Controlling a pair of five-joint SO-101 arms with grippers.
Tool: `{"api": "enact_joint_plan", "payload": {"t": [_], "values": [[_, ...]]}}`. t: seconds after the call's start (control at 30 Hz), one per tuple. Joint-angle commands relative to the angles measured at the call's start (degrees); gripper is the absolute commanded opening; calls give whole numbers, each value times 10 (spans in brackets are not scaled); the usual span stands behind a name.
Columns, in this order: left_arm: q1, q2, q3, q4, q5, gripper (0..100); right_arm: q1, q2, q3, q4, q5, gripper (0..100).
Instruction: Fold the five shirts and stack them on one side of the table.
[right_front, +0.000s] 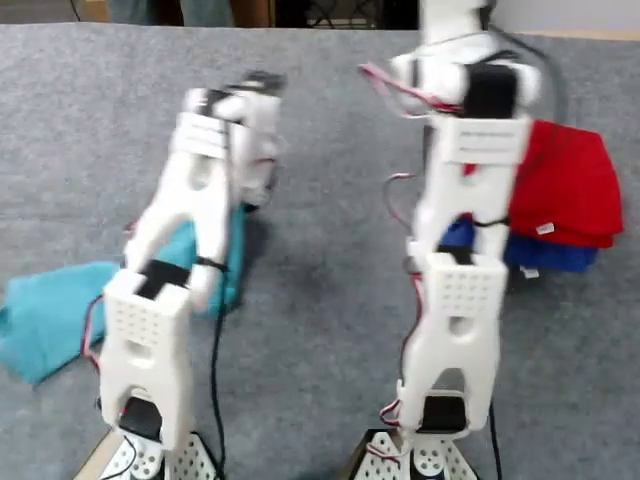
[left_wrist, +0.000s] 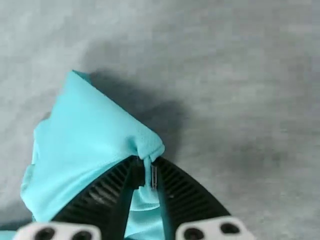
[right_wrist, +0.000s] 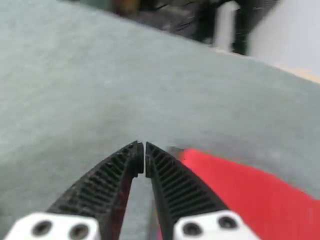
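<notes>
A turquoise shirt (right_front: 55, 310) lies crumpled at the table's left, partly under the left arm. My left gripper (left_wrist: 147, 162) is shut on a pinched fold of that turquoise shirt (left_wrist: 85, 145), lifting it off the grey cloth. At the right side a folded red shirt (right_front: 570, 185) lies on top of a folded blue shirt (right_front: 550, 255). My right gripper (right_wrist: 144, 150) is shut with nothing between its fingers, held above the table just beside the red shirt (right_wrist: 240, 190).
A grey cloth (right_front: 330, 280) covers the whole table, with bare room in the middle between the arms and along the far side. Both arm bases stand at the near edge. Dark furniture stands beyond the far edge.
</notes>
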Motion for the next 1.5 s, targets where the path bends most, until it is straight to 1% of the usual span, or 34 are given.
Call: {"api": "enact_joint_plan", "payload": {"t": [0.0, 0.1, 0.13, 0.2, 0.27, 0.33, 0.37, 0.43, 0.53, 0.67, 0.73, 0.83, 0.9, 1.0, 1.07, 1.13, 1.2, 1.23, 1.3, 1.33, 1.37, 1.4, 1.47], "values": [[73, -10, -51, -28, -6, 29, 56, -65, -24, -2, 6, 18], [105, -10, -66, -27, -8, 37, 77, -80, -23, -2, 6, 18], [110, -10, -65, -20, -6, 66, 79, -82, -23, -2, 6, 18], [111, -10, -66, 10, -3, 170, 80, -81, -23, -2, 6, 18], [92, -14, -71, 44, 33, 274, 80, -81, -23, -2, 6, 18], [53, -20, -73, 47, 73, 291, 80, -81, -22, -2, 6, 18], [28, -32, -77, 47, 78, 291, 76, -80, -22, -2, 6, 18], [-28, -64, -68, 47, 79, 286, 55, -76, -3, -2, 6, 18], [-106, -106, -3, 47, 79, 276, -5, -65, 50, -1, 6, 18], [-174, -120, 152, 44, 77, 248, -108, -36, 138, -14, 2, 19], [-204, -111, 227, 26, 69, 232, -155, -14, 179, -36, -2, 19], [-254, -110, 333, -15, 32, 212, -215, 28, 219, -75, -51, 22], [-290, -110, 392, -36, 31, 214, -251, 58, 232, -78, -76, 65], [-335, -115, 451, -52, 12, 210, -302, 103, 233, -55, -88, 176], [-357, -127, 477, -53, -4, 209, -328, 133, 233, -47, -88, 241], [-368, -143, 501, -56, -20, 209, -343, 166, 234, -48, -89, 276], [-377, -164, 529, -78, -34, 184, -350, 199, 233, -52, -104, 263], [-379, -177, 543, -89, -41, 145, -350, 213, 233, -57, -117, 245], [-380, -200, 569, -98, -62, 34, -341, 236, 232, -66, -137, 174], [-379, -211, 582, -99, -74, 22, -333, 244, 232, -73, -140, 123], [-379, -221, 597, -98, -84, 46, -326, 247, 232, -76, -140, 69], [-382, -230, 609, -99, -91, 41, -318, 248, 232, -76, -140, 15], [-386, -254, 625, -99, -101, 28, -305, 247, 219, -57, -142, 32]]}}
